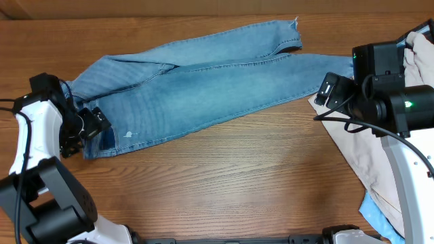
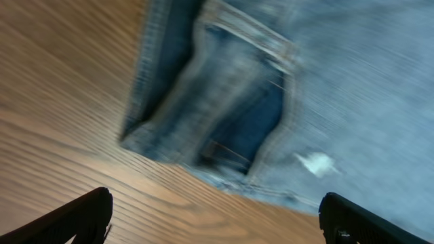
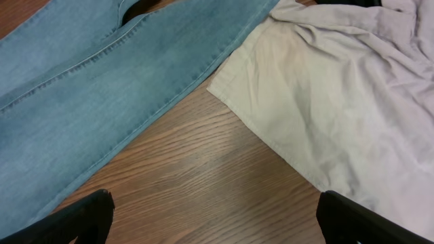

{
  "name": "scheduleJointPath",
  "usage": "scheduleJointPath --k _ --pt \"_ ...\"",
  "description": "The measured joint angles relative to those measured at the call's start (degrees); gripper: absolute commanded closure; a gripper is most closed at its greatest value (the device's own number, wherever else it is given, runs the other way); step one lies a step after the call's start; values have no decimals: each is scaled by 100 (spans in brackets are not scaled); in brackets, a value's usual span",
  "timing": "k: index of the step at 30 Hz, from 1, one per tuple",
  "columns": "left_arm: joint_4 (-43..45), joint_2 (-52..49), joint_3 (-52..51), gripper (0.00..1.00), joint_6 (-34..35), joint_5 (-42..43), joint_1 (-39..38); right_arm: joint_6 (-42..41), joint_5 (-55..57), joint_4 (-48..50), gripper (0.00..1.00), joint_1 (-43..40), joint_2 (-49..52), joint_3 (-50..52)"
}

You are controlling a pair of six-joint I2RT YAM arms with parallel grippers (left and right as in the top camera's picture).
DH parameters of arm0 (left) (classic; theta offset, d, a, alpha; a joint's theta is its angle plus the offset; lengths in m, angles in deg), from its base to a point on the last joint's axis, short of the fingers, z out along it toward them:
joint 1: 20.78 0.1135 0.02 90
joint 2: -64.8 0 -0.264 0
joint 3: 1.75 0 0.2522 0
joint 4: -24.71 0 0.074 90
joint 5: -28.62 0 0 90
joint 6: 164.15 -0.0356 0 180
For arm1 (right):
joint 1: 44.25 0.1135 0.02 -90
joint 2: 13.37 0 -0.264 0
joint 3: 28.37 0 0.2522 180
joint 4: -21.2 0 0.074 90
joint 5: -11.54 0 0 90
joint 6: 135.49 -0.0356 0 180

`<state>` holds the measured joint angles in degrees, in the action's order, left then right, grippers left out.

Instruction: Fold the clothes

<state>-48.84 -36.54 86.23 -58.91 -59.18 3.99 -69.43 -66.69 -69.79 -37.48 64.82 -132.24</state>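
The clothes are a pair of light-blue jeans [image 1: 196,88] lying flat across the back of the table, waist at the left and legs running up to the right. My left gripper [image 1: 93,126] hovers at the waist's near corner, open and holding nothing. In the left wrist view the waistband and a pocket of the jeans [image 2: 271,88] lie just ahead of the open left gripper [image 2: 217,218], blurred. My right gripper [image 1: 330,91] stands open by the lower leg's end. In the right wrist view the right gripper [image 3: 213,217] is over bare wood, the jeans leg [image 3: 102,81] ahead left.
A cream garment [image 1: 359,149] spreads over the table's right side, touching the jeans leg; in the right wrist view the cream garment [image 3: 325,102] fills the right half. A pale lilac cloth [image 1: 417,61] and a light-blue cloth [image 1: 376,213] lie at the right edge. Bare wooden table [image 1: 237,176] in front.
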Motion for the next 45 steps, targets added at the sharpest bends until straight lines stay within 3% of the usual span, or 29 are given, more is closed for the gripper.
scheduleJointPath --k 9,11,12,14,16,17,25,34,35,38,39,42,45 --pt "278 -614 0 0 186 -424 0 -2 0 4 0 0 20 2" --pt "289 -861 0 5 203 -442 0 0 0 2 0 2 20 2" --pt "291 -964 0 14 208 -444 0 2 -2 0 0 2 20 2" --pt "310 -1176 0 42 278 -463 0 11 0 2 0 2 20 2" --pt "328 -1237 9 93 273 -341 -2 26 0 2 0 2 20 2" --pt "326 -1237 9 96 267 -326 -15 42 0 2 0 0 20 2" --pt "-225 -1237 59 96 503 -1213 151 85 0 4 0 0 20 2" --pt "-433 -815 699 92 1014 -1805 1250 109 -2 15 0 2 20 2" --pt "-387 -719 789 87 1010 -1794 1325 111 0 35 0 0 20 2" --pt "-330 -501 979 34 951 -1722 1397 175 -4 160 0 0 59 2" --pt "-341 -466 1001 24 955 -1698 1397 225 -17 177 0 2 98 2" --pt "-437 -442 1021 14 949 -1637 1388 413 -98 208 0 0 361 2" --pt "-516 -442 1021 12 940 -1576 1388 557 -136 291 0 2 802 2"
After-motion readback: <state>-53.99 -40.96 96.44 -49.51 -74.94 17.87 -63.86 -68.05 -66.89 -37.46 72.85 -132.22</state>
